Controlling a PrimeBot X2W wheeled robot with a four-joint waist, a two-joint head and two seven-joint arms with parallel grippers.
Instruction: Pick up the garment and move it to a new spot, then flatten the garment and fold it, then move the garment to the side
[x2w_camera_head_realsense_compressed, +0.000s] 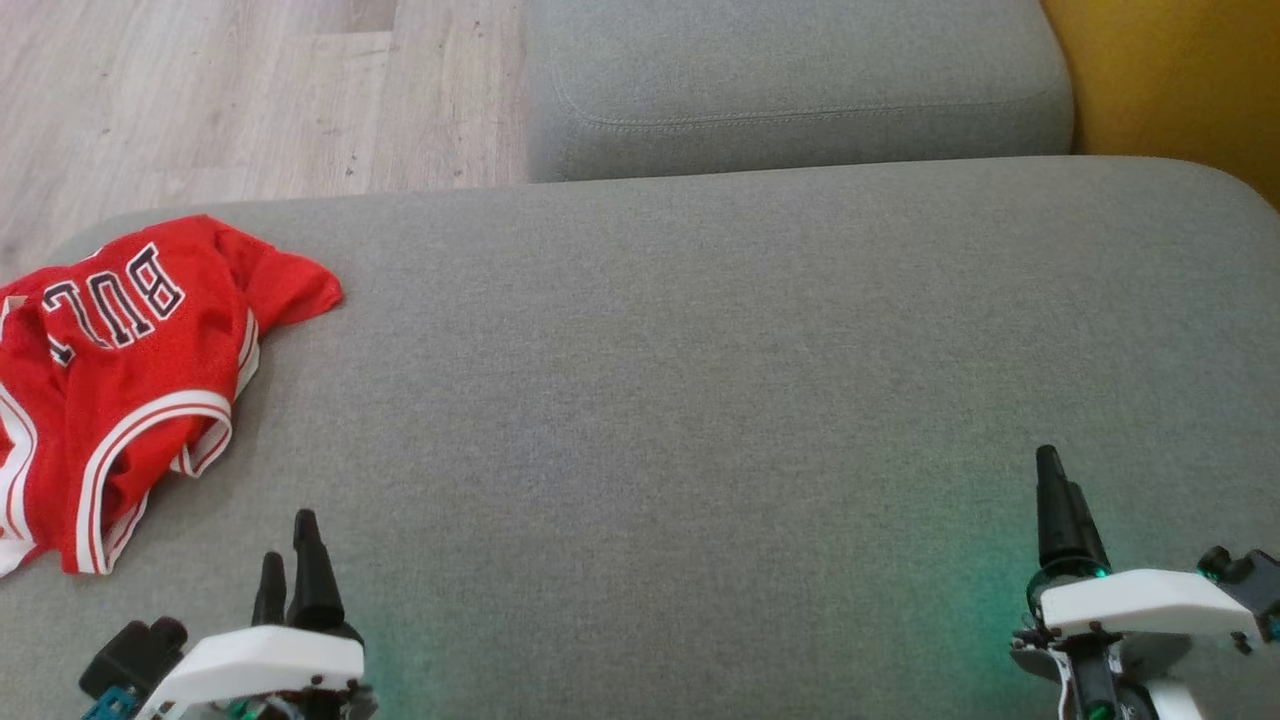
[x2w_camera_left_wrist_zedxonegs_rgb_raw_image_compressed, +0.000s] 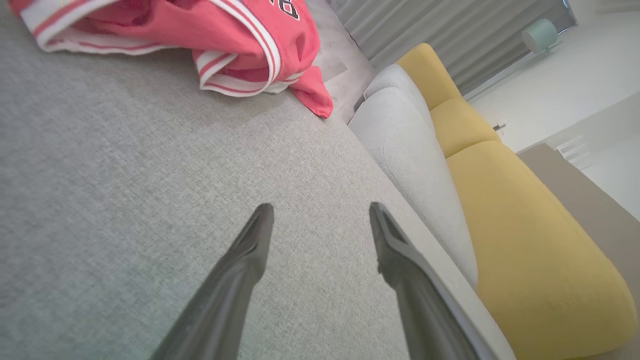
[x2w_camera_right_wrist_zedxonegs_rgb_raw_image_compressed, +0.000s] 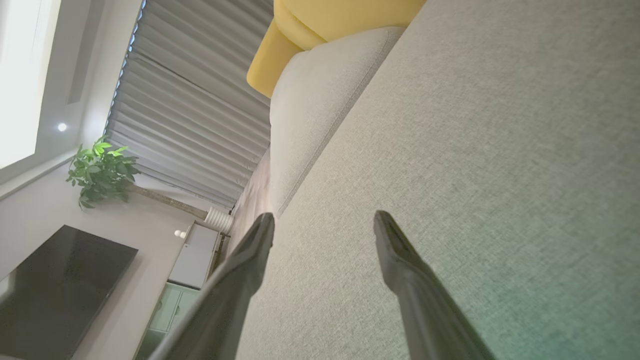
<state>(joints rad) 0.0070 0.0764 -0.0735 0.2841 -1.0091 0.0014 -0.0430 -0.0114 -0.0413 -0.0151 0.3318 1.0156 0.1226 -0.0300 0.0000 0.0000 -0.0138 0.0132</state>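
Closest to the robot, the left gripper (x2w_camera_head_realsense_compressed: 288, 545) hovers at the lower left over the grey seat (x2w_camera_head_realsense_compressed: 700, 400). In its wrist view the left gripper (x2w_camera_left_wrist_zedxonegs_rgb_raw_image_compressed: 321, 210) has its 2 dark fingers spread apart with bare fabric between them, holding nothing. At the lower right the right gripper (x2w_camera_head_realsense_compressed: 1058, 475) is likewise spread above the seat, and its wrist view shows the same gap between the fingers of the right gripper (x2w_camera_right_wrist_zedxonegs_rgb_raw_image_compressed: 325, 216), which are also empty.

Just ahead of the left gripper and further to the left, the red jersey (x2w_camera_head_realsense_compressed: 130, 390) lies crumpled at the seat's left edge, with white-striped trim and dark lettering facing up. It is apart from both grippers.

Beyond the seat sits a 2nd grey cushion (x2w_camera_head_realsense_compressed: 790, 80), with a yellow cushion (x2w_camera_head_realsense_compressed: 1170, 80) to its right and wooden floor (x2w_camera_head_realsense_compressed: 200, 90) to its left.
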